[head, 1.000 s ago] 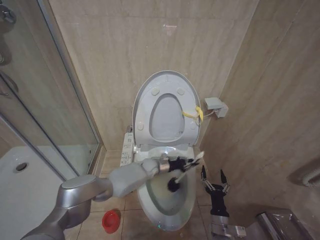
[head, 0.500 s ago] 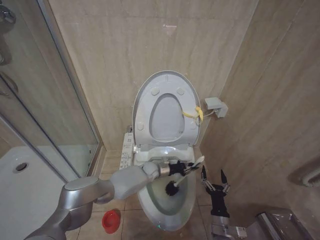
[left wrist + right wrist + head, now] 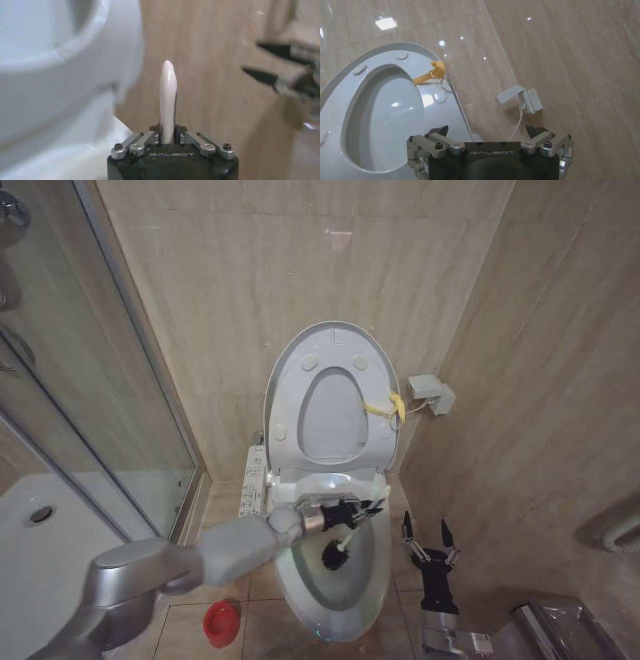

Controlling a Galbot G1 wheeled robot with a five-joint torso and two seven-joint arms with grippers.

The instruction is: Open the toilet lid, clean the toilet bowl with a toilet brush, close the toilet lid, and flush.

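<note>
The toilet lid (image 3: pixel 331 416) stands raised against the wall, with the seat ring (image 3: pixel 291 395) up in front of it. Below them the toilet bowl (image 3: pixel 340 592) lies uncovered. My left gripper (image 3: pixel 345 513) reaches over the bowl's back part and is shut on the toilet brush's pale handle (image 3: pixel 168 93). The black bristle head (image 3: pixel 334 554) hangs down inside the bowl. In the left wrist view the gripper (image 3: pixel 168 132) clamps the handle upright between its fingers. My right gripper (image 3: pixel 425 538) waits open beside the bowl's right side, near the wall; its wrist view shows it (image 3: pixel 488 132) holding nothing, facing the lid (image 3: pixel 390 112).
A small red holder (image 3: pixel 222 622) sits on the floor left of the bowl. The button panel (image 3: pixel 253 480) runs along the toilet's left side. A shower's glass wall (image 3: pixel 100 380) stands further left. A white box (image 3: pixel 432 393) with a cable sits right of the lid, and a yellow strap (image 3: pixel 386 408) is on the raised seat's right edge.
My left gripper has drawn the brush a little to the left and back inside the bowl. The right gripper has stayed where it was.
</note>
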